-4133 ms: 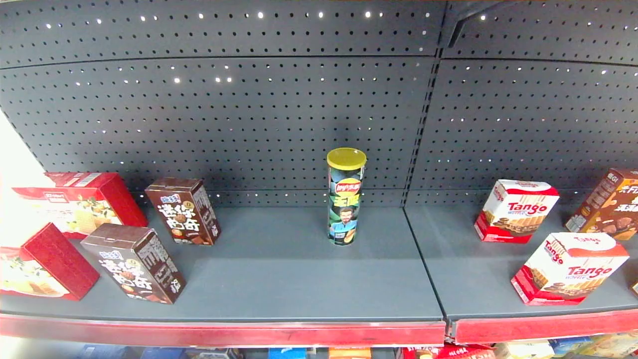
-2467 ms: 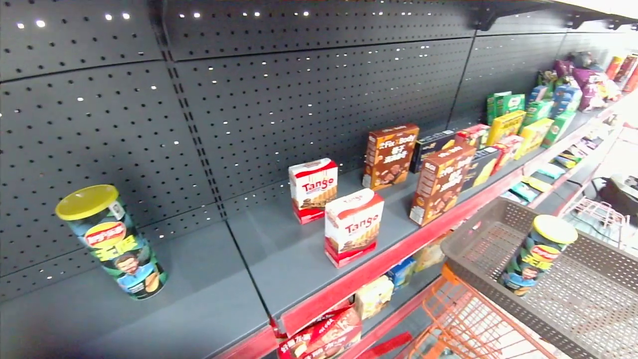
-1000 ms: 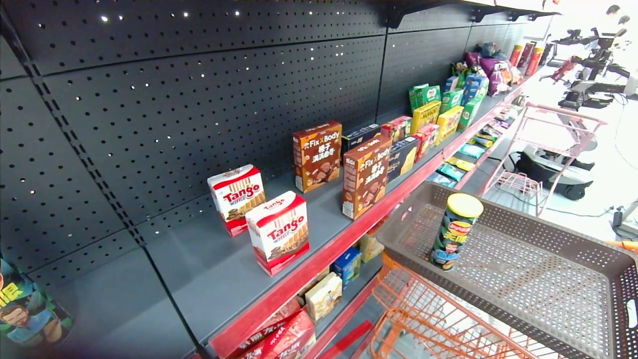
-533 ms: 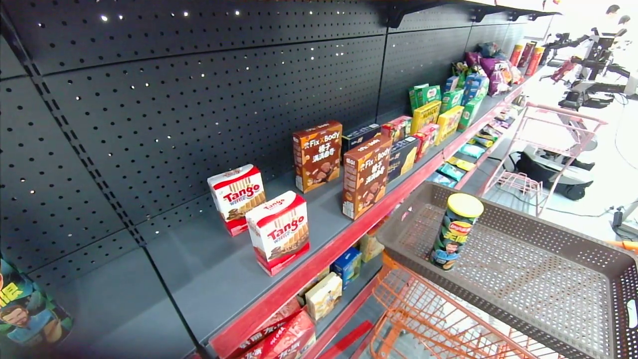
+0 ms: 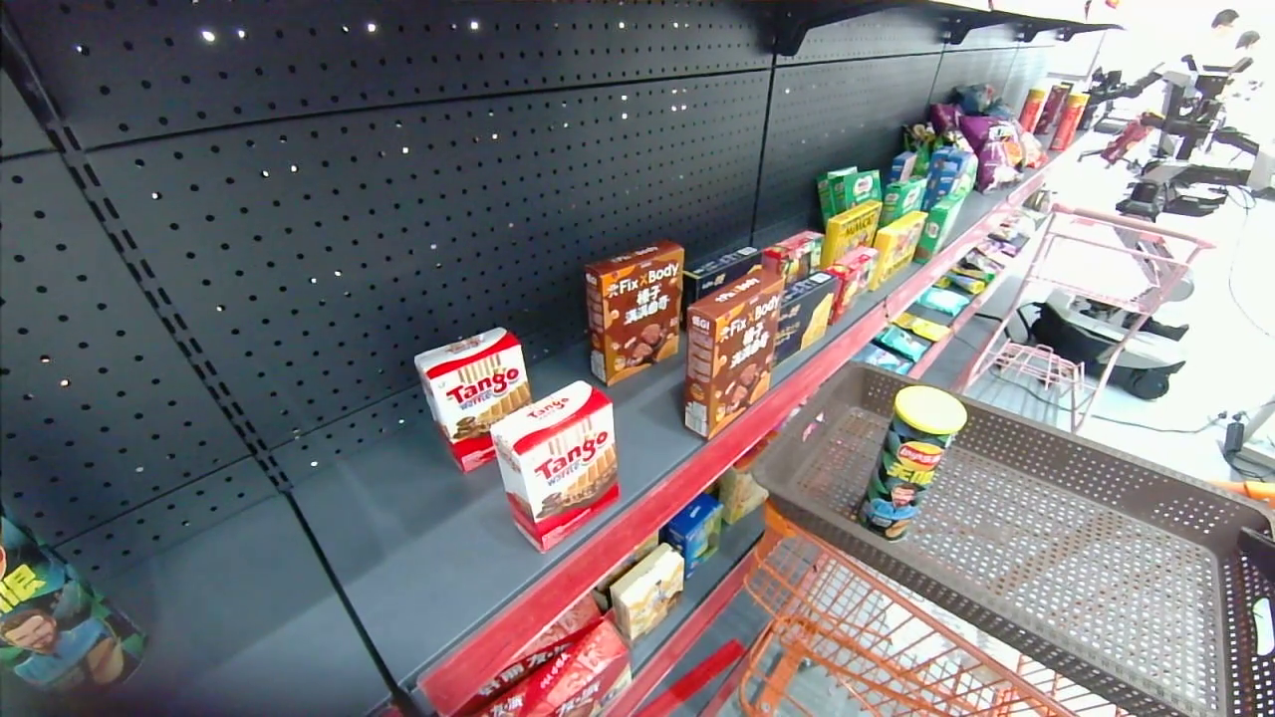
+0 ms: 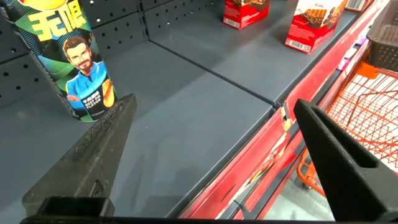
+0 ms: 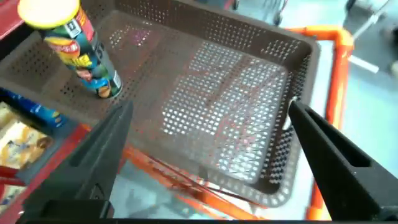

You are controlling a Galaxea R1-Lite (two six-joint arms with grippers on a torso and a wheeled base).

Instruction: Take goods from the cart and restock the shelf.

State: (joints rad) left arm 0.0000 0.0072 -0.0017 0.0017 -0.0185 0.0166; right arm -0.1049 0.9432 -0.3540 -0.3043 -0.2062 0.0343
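A chip can [image 5: 911, 463] with a yellow lid stands upright in the brown perforated basket [image 5: 1046, 543] on the orange cart [image 5: 847, 637]. In the right wrist view, my right gripper [image 7: 211, 111] hangs open above the basket [image 7: 236, 93], with the can [image 7: 78, 50] off to one side of its fingers. A second chip can [image 6: 71, 62] stands on the grey shelf [image 6: 186, 106]. My left gripper [image 6: 216, 106] is open over the shelf near that can, holding nothing. The shelf can [image 5: 60, 617] sits at the head view's lower left edge.
Two white-and-red wafer boxes [image 5: 553, 463] and two brown boxes [image 5: 732, 354] stand on the shelf [image 5: 398, 518], with more packs farther right. The shelf has a red front edge [image 6: 273, 149]. A pink cart [image 5: 1096, 289] stands behind. Goods fill the lower shelf [image 5: 647, 588].
The head camera has swung right from the shelf's middle towards the cart. Over the last second none of the things has moved.
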